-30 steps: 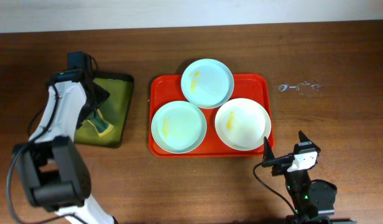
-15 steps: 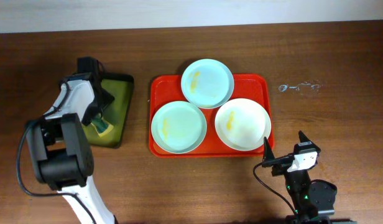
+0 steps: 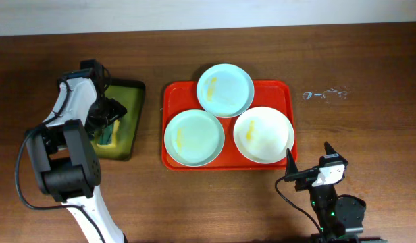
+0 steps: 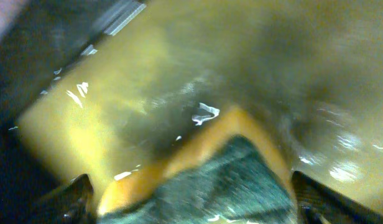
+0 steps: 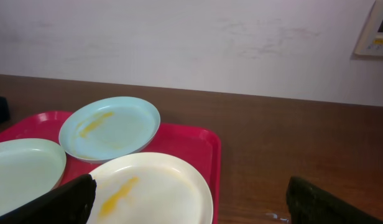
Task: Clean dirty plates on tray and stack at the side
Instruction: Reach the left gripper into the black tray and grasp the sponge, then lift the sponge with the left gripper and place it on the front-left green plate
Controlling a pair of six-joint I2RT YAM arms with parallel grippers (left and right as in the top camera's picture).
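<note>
Three plates lie flat on the red tray (image 3: 281,90), packed in a triangle.
- Far plate (image 3: 225,90): pale mint, yellow smear on its left half, overhangs the tray's far rim.
- Left plate (image 3: 194,137): mint, faint yellow smear on its left half.
- Right plate (image 3: 263,133): whiter, yellow smear on its left side, edge reaching the tray's right rim.

The three rims meet in the middle of the tray. From overhead I cannot tell which rim lies over which.

The tray sits mid-table (image 3: 370,61) with its long side running left to right.

Just beside it on the left is a dark green tray (image 3: 130,101). A sponge (image 3: 111,133) lies in it — yellow body, green scouring face.

The left gripper (image 3: 105,121) is down inside the green tray, right at the sponge. The left wrist view is blurred. It shows the sponge filling the gap between the two fingers (image 4: 73,196), which stand spread wide at the lower corners. Whether the pads touch the sponge cannot be told.

The right gripper (image 3: 308,156) is well above the near side of the table, just beside the red tray's near right corner but apart from it, and it points toward the plates. Its fingers (image 5: 55,202) are spread wide with nothing held between them.

A whitish smudge (image 3: 324,94) marks the table to the right of the red tray.
</note>
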